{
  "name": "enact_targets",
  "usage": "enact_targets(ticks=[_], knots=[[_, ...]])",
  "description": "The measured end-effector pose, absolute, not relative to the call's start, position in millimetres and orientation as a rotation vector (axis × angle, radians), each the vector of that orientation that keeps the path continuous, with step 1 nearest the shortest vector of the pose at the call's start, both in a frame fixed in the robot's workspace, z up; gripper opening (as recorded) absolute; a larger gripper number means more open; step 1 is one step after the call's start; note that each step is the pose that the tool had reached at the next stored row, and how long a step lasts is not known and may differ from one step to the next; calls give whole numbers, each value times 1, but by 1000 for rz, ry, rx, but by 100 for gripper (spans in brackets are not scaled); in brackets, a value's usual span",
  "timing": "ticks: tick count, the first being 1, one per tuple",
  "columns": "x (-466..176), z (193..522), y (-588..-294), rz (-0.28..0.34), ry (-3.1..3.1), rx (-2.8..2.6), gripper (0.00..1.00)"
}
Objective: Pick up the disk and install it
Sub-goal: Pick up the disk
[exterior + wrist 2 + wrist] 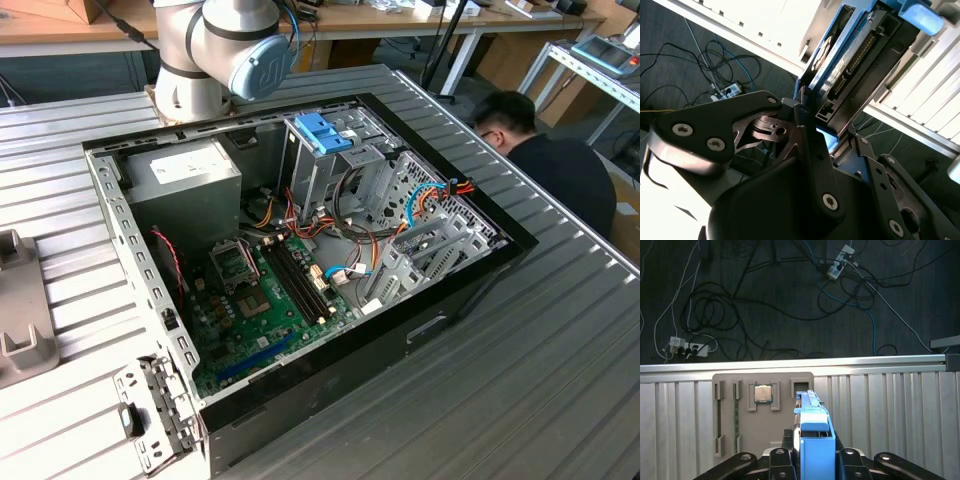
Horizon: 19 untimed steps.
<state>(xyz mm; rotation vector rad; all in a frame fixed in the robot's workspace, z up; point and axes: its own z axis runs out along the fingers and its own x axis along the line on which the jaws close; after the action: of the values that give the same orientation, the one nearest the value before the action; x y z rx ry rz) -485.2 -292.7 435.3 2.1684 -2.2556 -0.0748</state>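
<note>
In both wrist views my gripper [814, 462] [826, 134] is shut on the disk [813, 437], a grey metal drive in a light blue carrier, held on edge. The second wrist view shows the disk's [852, 57] metal face and connector row sticking out past the black fingers [807, 150]. Below it, in the first wrist view, lies a grey holder tray [725, 390] on the ribbed metal table, with an empty slot [800, 386] just beyond the disk's end. The open computer case [470, 270] lies on the table in the exterior view, its metal drive cage [310, 170] topped by a blue latch [322, 130].
The tray also holds a square processor chip [762, 393] and a memory stick [736, 415]. In the exterior view the tray [15, 310] sits at the left edge and the arm's base [200, 60] stands behind the case. A person [550, 160] crouches at the exterior view's right. Cables and power strips [687, 346] lie on the floor.
</note>
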Motion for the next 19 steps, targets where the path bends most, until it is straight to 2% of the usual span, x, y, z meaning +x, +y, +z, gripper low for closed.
enact_targets(ticks=[19], knots=[[-485, 441, -293, -75, -2256, 2168, 37]])
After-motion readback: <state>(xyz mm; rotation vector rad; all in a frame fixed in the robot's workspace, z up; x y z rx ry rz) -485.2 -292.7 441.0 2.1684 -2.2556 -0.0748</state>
